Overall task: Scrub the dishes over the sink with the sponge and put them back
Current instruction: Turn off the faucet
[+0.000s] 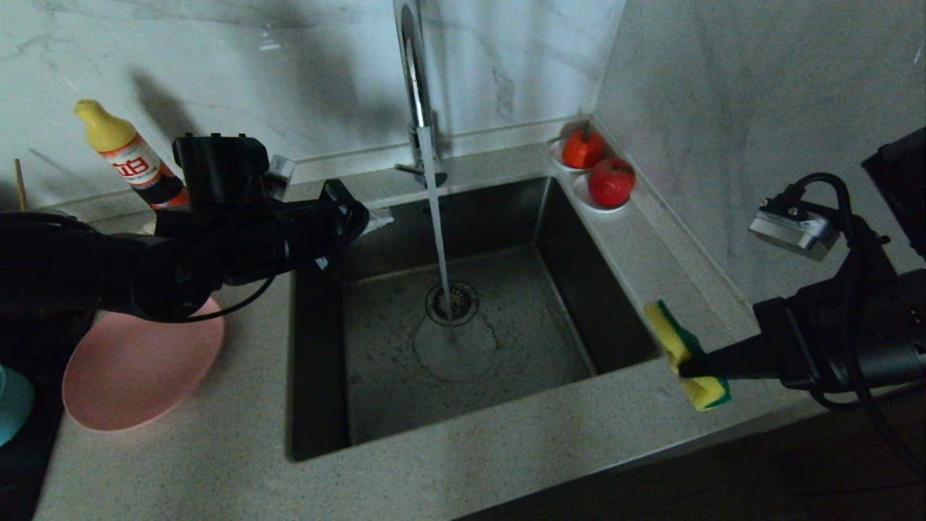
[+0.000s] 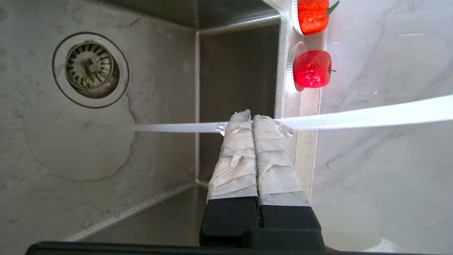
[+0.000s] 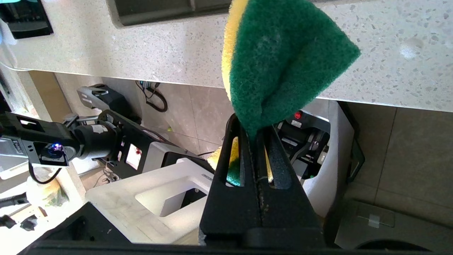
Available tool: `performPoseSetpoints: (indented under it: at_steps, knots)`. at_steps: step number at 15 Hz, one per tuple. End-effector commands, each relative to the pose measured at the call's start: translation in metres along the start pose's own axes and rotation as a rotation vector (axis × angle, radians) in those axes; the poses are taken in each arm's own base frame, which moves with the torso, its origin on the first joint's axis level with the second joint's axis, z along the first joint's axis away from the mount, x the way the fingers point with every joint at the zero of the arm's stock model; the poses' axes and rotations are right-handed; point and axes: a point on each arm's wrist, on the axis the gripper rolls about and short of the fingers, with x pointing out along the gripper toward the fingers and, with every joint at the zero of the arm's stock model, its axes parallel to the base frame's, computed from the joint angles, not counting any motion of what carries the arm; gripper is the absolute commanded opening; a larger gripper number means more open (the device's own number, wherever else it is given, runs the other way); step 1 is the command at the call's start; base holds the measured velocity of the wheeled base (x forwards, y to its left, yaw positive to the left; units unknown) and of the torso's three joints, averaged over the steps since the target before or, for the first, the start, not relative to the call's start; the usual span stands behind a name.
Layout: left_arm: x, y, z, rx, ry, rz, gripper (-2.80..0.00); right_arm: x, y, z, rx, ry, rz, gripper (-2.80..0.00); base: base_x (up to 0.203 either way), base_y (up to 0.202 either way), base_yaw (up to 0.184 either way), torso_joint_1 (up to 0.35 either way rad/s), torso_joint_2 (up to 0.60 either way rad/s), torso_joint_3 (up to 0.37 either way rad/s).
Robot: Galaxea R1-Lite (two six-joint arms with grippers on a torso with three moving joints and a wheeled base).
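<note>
- The sponge point(image 1: 687, 356) sits pinched in the right claw point(image 1: 684, 369) over the front right corner of the surface point(image 1: 448, 477), just outside the sink's point(image 1: 463, 340) front right corner; the foam is folded in the grip, green scouring face outward.
- The pink plate point(image 1: 137, 369) lies on the surface left of the sink, near the front edge, and a sliver of the teal bowl point(image 1: 11, 405) shows at the far left edge beside it. Neither dish is held.
- The left claw point(image 2: 252, 122), its taped fingers pressed together on nothing, hangs above the sink's back left part, its tips near the stream of water point(image 1: 438, 239) running from the faucet point(image 1: 414, 87) to the drain.
- The step in hand looks like working the faucet; to fetch a dish, the left claw would need to part its fingers, come over the plate's rim and lift it level over the basin.
- The sponge is best wetted under the stream, then rubbed scouring face first, with the dish kept above the basin so that drips fall inside.
</note>
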Motion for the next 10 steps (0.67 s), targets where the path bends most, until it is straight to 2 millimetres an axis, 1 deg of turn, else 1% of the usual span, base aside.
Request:
performPoseSetpoints:
  at_steps: [1,5,7,10]
  knots:
    - [0.004,0.000,0.002,-0.004,-0.003,-0.007,-2.80,0.000,0.000,0.000,0.004,0.004,0.000,-2.80,0.000,0.000,0.000,0.000,0.00,0.000]
    - [0.012,0.001,0.005,-0.006,-0.025,-0.033,-2.80,0.000,-0.001,-0.001,0.009,0.007,0.001,-2.80,0.000,0.000,0.000,0.000,0.00,0.000]
    - [0.018,0.006,0.005,0.004,-0.051,-0.063,-2.80,0.002,-0.002,-0.002,0.010,0.013,-0.003,-2.80,0.000,0.000,0.000,0.000,0.00,0.000]
    - [0.023,0.010,0.004,0.004,-0.052,-0.060,-2.80,0.001,-0.005,-0.001,0.016,0.009,-0.009,-2.80,0.000,0.000,0.000,0.000,0.00,0.000]
